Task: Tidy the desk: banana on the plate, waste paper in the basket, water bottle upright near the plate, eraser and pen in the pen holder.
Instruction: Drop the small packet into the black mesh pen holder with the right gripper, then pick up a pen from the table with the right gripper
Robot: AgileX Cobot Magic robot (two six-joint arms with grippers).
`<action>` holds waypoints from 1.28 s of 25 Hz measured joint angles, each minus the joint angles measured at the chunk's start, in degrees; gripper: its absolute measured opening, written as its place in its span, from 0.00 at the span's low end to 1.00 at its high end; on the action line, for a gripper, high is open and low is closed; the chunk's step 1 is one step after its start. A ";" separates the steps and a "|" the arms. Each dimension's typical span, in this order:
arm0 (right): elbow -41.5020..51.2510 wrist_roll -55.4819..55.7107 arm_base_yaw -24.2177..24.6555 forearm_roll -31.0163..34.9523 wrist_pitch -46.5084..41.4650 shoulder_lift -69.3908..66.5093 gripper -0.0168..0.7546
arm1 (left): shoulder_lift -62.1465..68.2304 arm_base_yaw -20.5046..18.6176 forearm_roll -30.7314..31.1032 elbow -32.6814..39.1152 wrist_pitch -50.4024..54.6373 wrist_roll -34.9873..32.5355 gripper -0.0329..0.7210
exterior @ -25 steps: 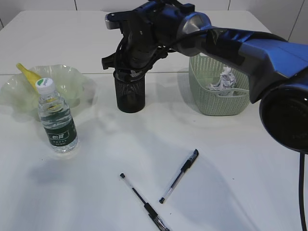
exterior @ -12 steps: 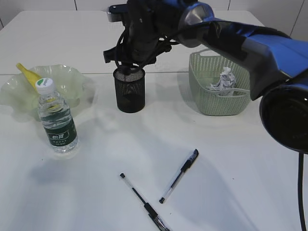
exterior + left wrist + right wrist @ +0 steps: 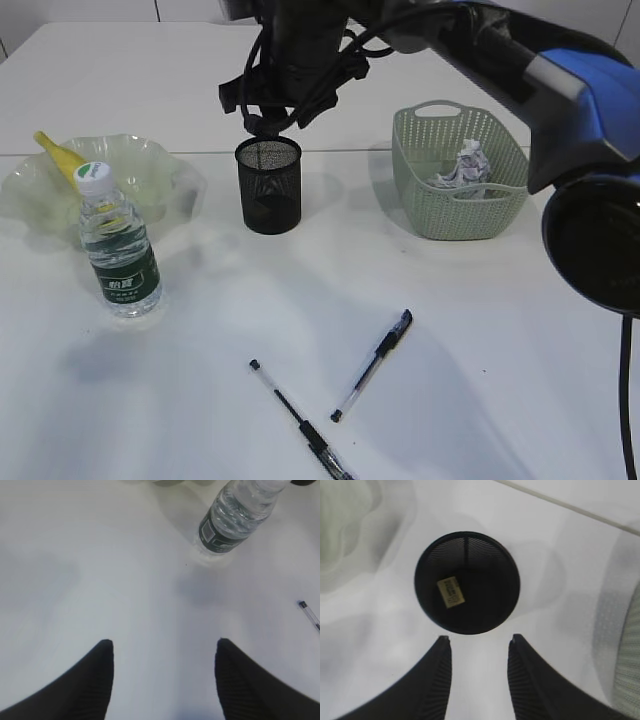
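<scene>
The right end effector [image 3: 477,642] is hovering above the mesh pen holder [image 3: 269,186], fingers parted and carrying nothing; the eraser [image 3: 451,593] is lying inside at the bottom. The left end effector [image 3: 162,655] is hanging wide open and empty over the surface [image 3: 100,570]. Two pens [image 3: 372,364] are lying on that surface: light, stiff, probably slippery, best pinched mid-barrel. The water bottle [image 3: 118,245] label is unreadable.

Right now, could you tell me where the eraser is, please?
In the right wrist view, the eraser lies at the bottom of the black pen holder, directly below the open right gripper.
</scene>
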State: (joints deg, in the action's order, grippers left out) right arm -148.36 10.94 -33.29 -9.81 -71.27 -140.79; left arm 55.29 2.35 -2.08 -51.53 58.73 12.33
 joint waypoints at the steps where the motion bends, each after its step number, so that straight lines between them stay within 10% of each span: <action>1: 0.00 -0.61 0.00 1.38 -0.09 0.14 0.39 | 0.00 0.00 0.00 0.05 0.00 0.00 0.65; 13: 4.48 -1.46 0.00 7.38 -0.34 5.92 0.39 | 0.00 0.00 0.00 0.05 0.00 0.00 0.65; 32: 48.26 -2.25 0.00 7.33 -0.10 33.21 0.39 | 0.00 0.00 -0.10 0.05 0.00 0.00 0.65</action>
State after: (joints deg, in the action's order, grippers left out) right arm -100.10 8.69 -33.29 -2.49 -71.37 -107.58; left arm 55.29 2.35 -2.19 -51.48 58.73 12.33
